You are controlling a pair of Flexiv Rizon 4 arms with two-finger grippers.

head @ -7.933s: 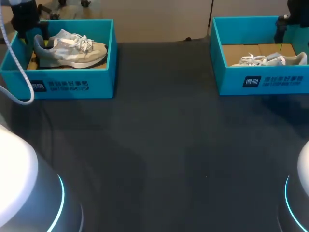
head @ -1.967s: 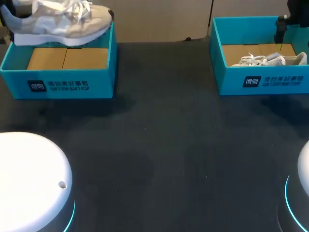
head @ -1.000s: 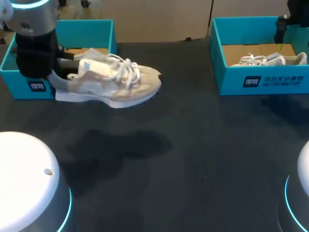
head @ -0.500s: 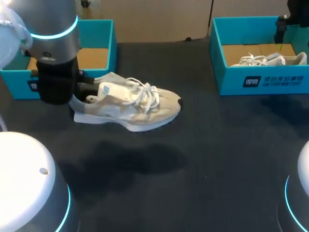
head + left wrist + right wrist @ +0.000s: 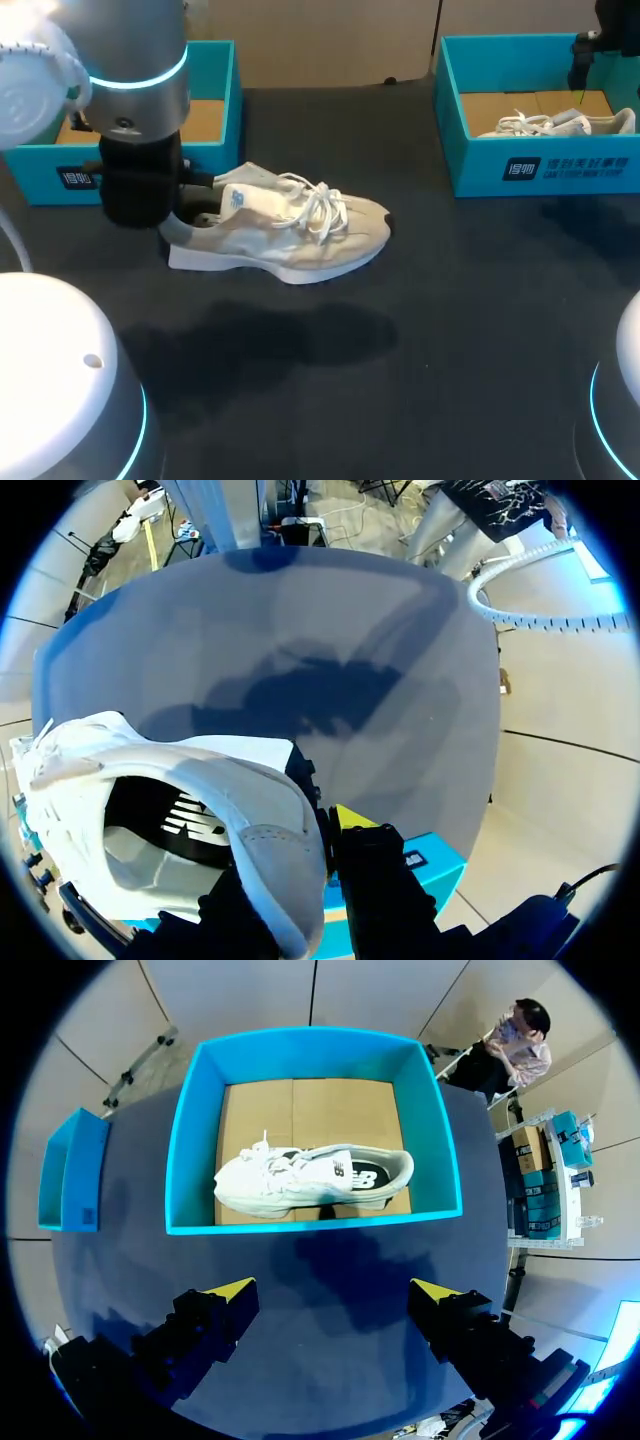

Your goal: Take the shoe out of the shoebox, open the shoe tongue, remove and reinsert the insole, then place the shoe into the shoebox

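A beige and white shoe [image 5: 285, 232] hangs well above the dark table, toe pointing right. My left gripper [image 5: 188, 212] is shut on its heel collar. In the left wrist view the heel of the shoe [image 5: 150, 780] sits between the fingers of my left gripper [image 5: 300, 832]; one yellow tip shows and the other is hidden behind the collar. The left shoebox [image 5: 218, 75] stands behind my left arm with only cardboard showing inside. My right gripper [image 5: 333, 1290] is open above the front wall of the right shoebox [image 5: 310, 1222], which holds a second white shoe [image 5: 310, 1180].
The right shoebox [image 5: 540, 172] with its shoe [image 5: 555, 123] stands at the back right of the table. The left shoebox [image 5: 70, 1170] also shows beside it in the right wrist view. Dark tabletop [image 5: 430, 320] stretches between and in front of the boxes.
My left arm has carried the shoe to the right and towards the front, higher over the table. The right arm has not moved.
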